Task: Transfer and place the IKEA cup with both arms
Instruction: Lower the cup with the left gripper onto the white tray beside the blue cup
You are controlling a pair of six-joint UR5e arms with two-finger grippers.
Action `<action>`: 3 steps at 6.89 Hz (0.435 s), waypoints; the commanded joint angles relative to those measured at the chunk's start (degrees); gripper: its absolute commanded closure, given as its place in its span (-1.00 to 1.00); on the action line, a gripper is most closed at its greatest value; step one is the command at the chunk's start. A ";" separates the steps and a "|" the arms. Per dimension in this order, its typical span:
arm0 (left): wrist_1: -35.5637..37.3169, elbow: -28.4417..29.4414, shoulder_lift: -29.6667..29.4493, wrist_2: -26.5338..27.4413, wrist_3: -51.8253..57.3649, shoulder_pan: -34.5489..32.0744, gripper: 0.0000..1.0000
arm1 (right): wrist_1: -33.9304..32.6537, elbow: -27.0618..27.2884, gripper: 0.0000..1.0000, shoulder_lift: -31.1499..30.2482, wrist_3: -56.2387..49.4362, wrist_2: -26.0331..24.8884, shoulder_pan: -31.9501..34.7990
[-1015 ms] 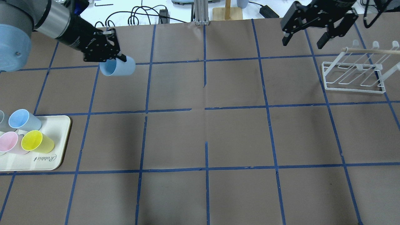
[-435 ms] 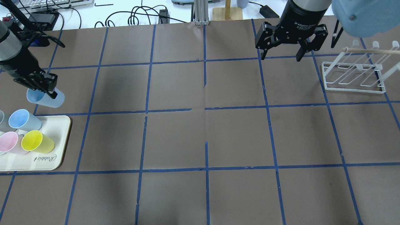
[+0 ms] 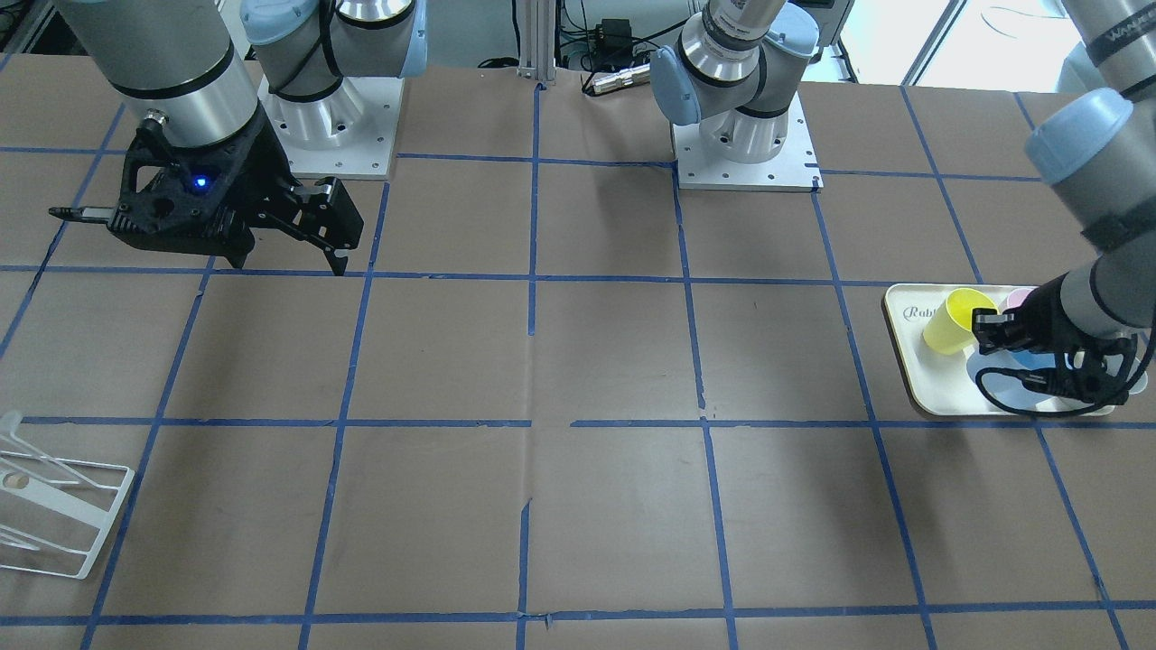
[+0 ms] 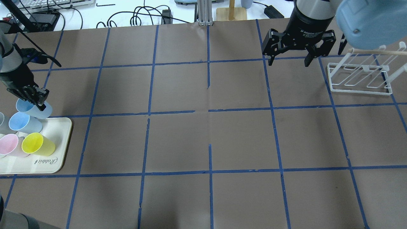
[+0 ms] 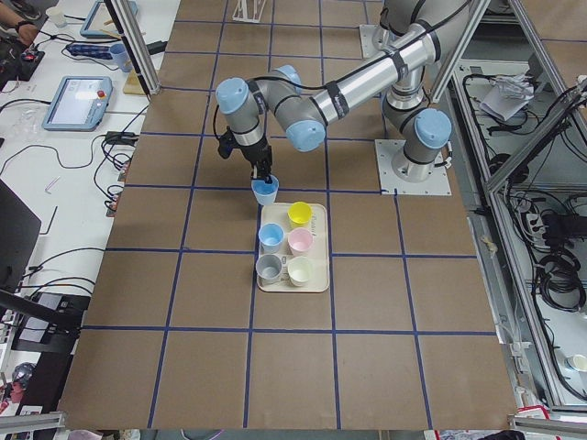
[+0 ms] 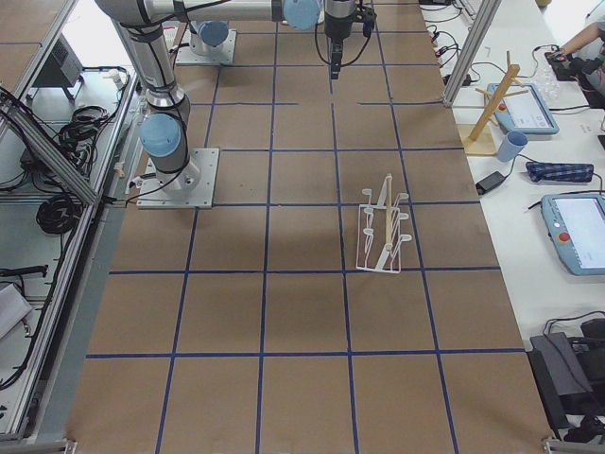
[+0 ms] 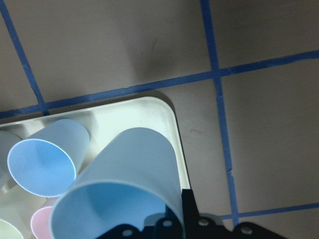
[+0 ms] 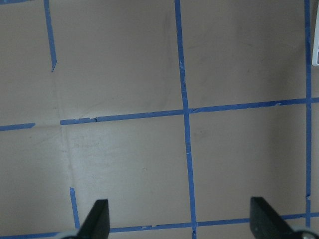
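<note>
Shifted closer to the tray [image 4: 62, 136] since the earlier overhead frame: left gripper [image 4: 35, 97], clamped on the rim of the IKEA cup [image 4: 34, 109], tilted, hanging at the tray's edge just beside the second blue cup [image 4: 24, 122]. Crowded further in by the yellow cup [image 4: 38, 143] and pink cup [image 4: 9, 144]. Shown whole only from the left side: grey cup [image 5: 269, 267] and cream cup [image 5: 299, 270] at the tray's other end, all but cut off overhead. Well apart from the tray, near the white rack [image 4: 361, 79]: right gripper [image 4: 288, 63], fingers spread wide, holding nothing, with only taped brown paper under it in the wrist view.
</note>
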 commanded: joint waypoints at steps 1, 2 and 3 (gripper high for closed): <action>0.50 0.05 -3.94 0.90 1.12 0.35 1.00 | -0.09 0.08 -1.00 -0.04 -0.04 0.13 0.00; 0.76 0.22 -4.99 2.73 1.21 0.43 1.00 | -0.09 0.08 -1.00 -0.04 0.05 0.22 0.00; 2.16 0.14 -5.88 3.62 1.21 0.44 1.00 | -0.09 0.08 -1.00 -0.04 0.05 0.30 0.00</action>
